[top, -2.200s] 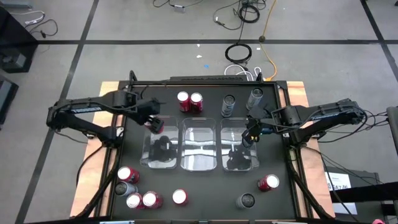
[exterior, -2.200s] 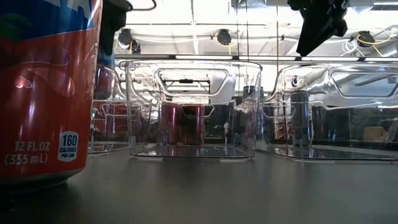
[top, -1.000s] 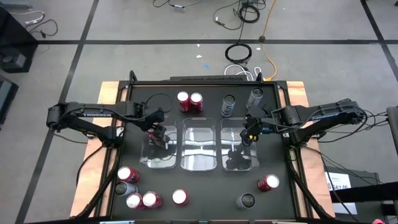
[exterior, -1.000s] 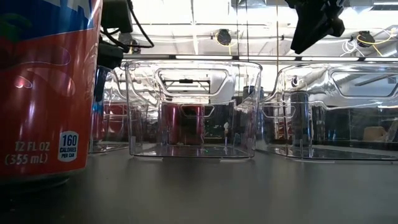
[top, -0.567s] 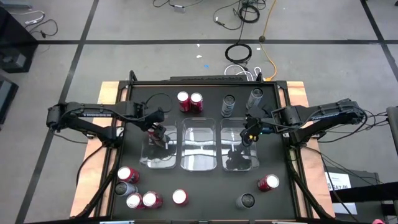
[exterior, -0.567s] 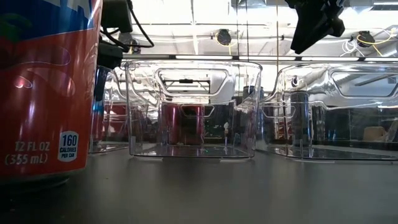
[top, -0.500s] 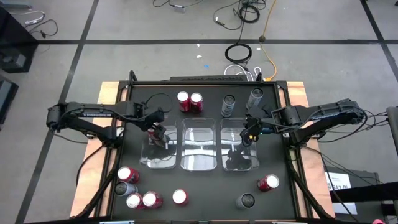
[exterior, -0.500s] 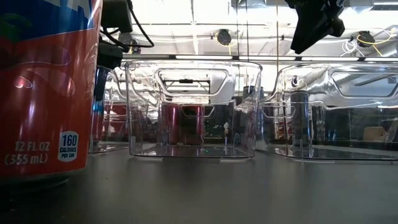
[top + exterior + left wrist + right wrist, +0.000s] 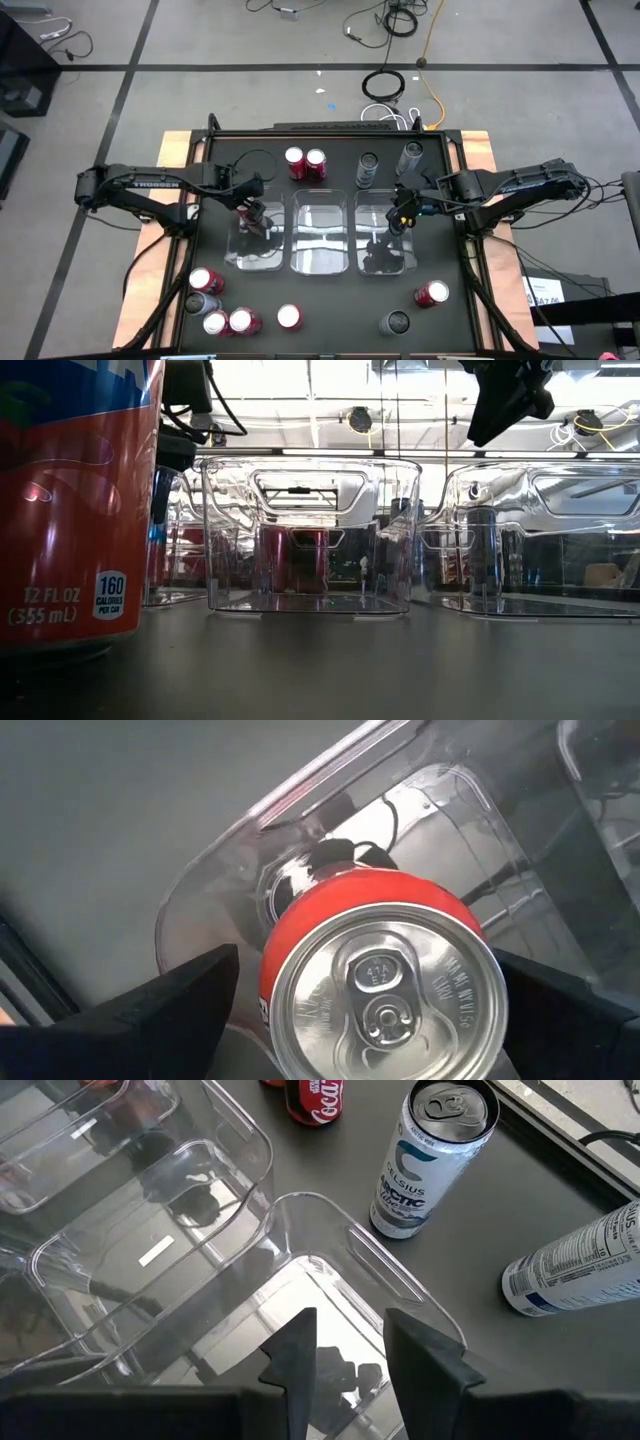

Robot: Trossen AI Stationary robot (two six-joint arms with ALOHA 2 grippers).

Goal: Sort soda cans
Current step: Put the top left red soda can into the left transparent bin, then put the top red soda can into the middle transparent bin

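My left gripper (image 9: 255, 212) is open around a red can with a silver top (image 9: 385, 990) and hangs over the far end of the left clear bin (image 9: 245, 250). In the low view the gripper (image 9: 182, 420) shows behind a big red can (image 9: 70, 510). My right gripper (image 9: 355, 1345) is open and empty above the far end of the right bin (image 9: 385, 262). Two red cans (image 9: 305, 162) stand at the far edge. Beside them stands a grey can (image 9: 425, 1160), and another (image 9: 580, 1270) stands too. My left gripper has its two open fingers on either side of the red can just below the silver top (image 9: 290, 935), coming from above and pointing down. The can is upright inside the left bin's walls. Whether its base is on the bin floor, I cannot tell.
Three clear bins lie side by side mid-table; the middle one (image 9: 322, 262) holds nothing. Several red and grey cans cluster at the near left (image 9: 220, 310). A red can (image 9: 432, 293) and a grey can (image 9: 396, 322) stand near right. Cables lie on the floor beyond the table.
Two seconds ago my left gripper carried the red can toward the near edge and down into the left bin's far end. Over the last second it has stayed still.
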